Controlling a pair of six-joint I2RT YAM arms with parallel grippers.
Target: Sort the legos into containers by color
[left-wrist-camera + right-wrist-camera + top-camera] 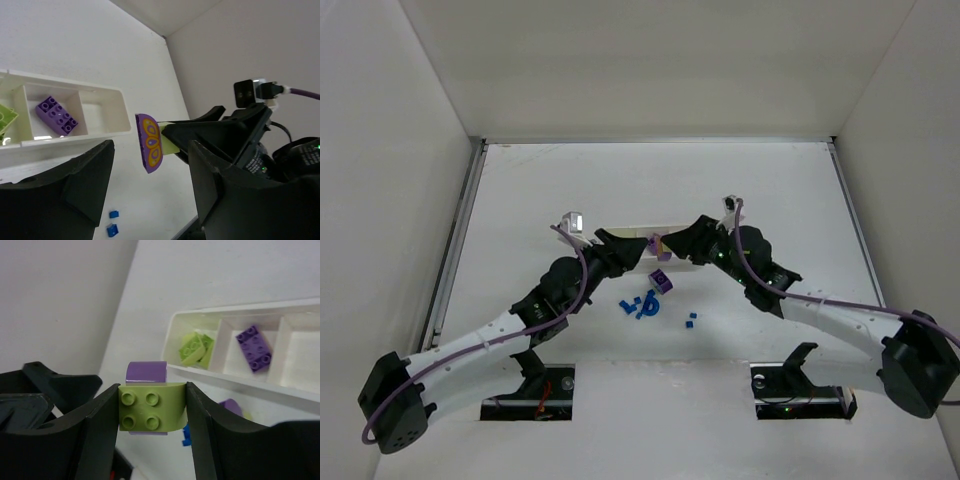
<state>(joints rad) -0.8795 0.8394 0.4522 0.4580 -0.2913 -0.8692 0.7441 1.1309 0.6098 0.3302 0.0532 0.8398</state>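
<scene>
- Top view: my left arm comes in from 7 o'clock and my right arm from 4 o'clock. Both are bent at the elbow, so the left fingers [618, 250] and right fingers [688, 240] point at each other over the middle of the tabletop [770, 190].
- Between the two tips hangs the purple half-round piece [655, 243]. The white tray [632, 233] lies just behind it at 12 o'clock, mostly hidden by my wrists.
- At 6 o'clock from the tips, a loose purple brick [661, 281] and a scatter of blue pieces [640, 306] lie on the tabletop.
- Left wrist view: my left fingers [85, 185] stand apart at 7 and 5 o'clock, clamped on nothing.
- The purple half-round piece [149, 142], with its yellow-orange pattern, sits in the gap ahead of them. It is stuck to the yellow-green brick [170, 146], which my right fingers [205, 132] hold out from 3 o'clock.
- The tray [100, 132] lies at 10 o'clock with the sorted purple brick [56, 116] in its middle compartment. Two blue pieces [114, 215] lie at 6 o'clock.
- Right wrist view: my right fingers [100, 430] are clamped on the yellow-green brick [152, 412], studs facing the camera. The purple half-round piece [146, 372] stands just behind it.
- My left fingers [45, 390] block the 9 o'clock side.
- The tray [175, 330] sits at 2 o'clock. It holds yellow-green bricks [195, 347] in its end compartment and the sorted purple brick [254, 347] in the next.
</scene>
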